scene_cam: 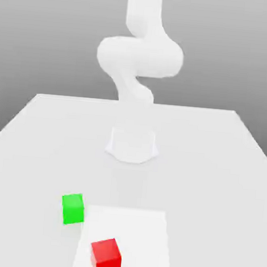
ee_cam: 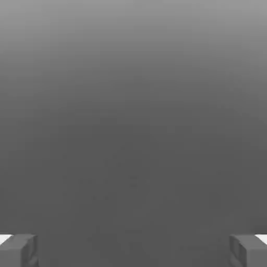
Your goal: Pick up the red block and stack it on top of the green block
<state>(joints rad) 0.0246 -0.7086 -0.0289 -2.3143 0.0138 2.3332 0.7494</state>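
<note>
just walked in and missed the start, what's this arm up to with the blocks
Nothing is being handled yet. The white arm stands at the far side of the table, raised well above it. The gripper is open, its fingertips wide apart with nothing between them. The red block sits on the table near the front edge, and the green block sits apart from it, a little farther back and toward the exterior view's left. The red block has not been picked up or stacked.
</note>
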